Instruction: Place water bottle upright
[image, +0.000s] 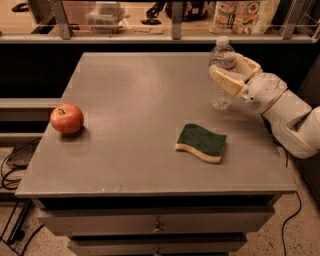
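Observation:
The water bottle (221, 70) is a small clear plastic bottle with a white cap. It stands upright at the right rear of the grey table (135, 115), its base on or just above the top. My gripper (228, 74) comes in from the right on a white arm. Its tan fingers (228, 82) are closed around the bottle's middle, one in front and one behind.
A red apple (66, 118) sits near the table's left edge. A green and yellow sponge (201, 143) lies in front of the bottle. A shelf with packages and a rail (175, 36) runs behind the table. Drawers are below the front edge.

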